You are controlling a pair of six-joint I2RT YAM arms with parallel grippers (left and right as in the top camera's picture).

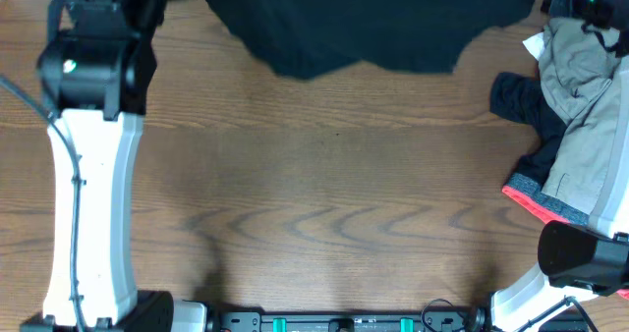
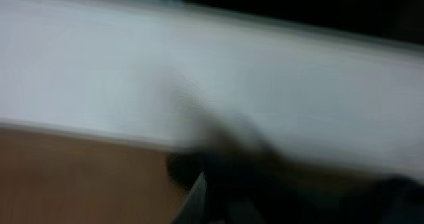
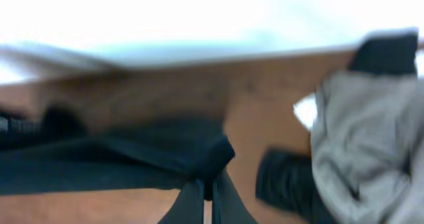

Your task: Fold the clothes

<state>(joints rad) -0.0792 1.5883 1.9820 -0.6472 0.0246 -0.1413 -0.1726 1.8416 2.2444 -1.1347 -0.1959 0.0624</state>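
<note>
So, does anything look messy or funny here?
Yes. The clothes pile on the right is a crumpled heap, grey, black and pink tangled. The black shirt at the far edge is held up in the air.

Heavily blurred view from my left wrist. A wide pale band [image 2: 199, 71] fills the top and middle, with a dark strip [image 2: 318, 5] above it at right. Brown wooden table [image 2: 73, 177] shows lower left. At bottom centre, my left gripper [image 2: 207, 204], closed, merges with black cloth [image 2: 285, 184]; any grip is unreadable.
</note>
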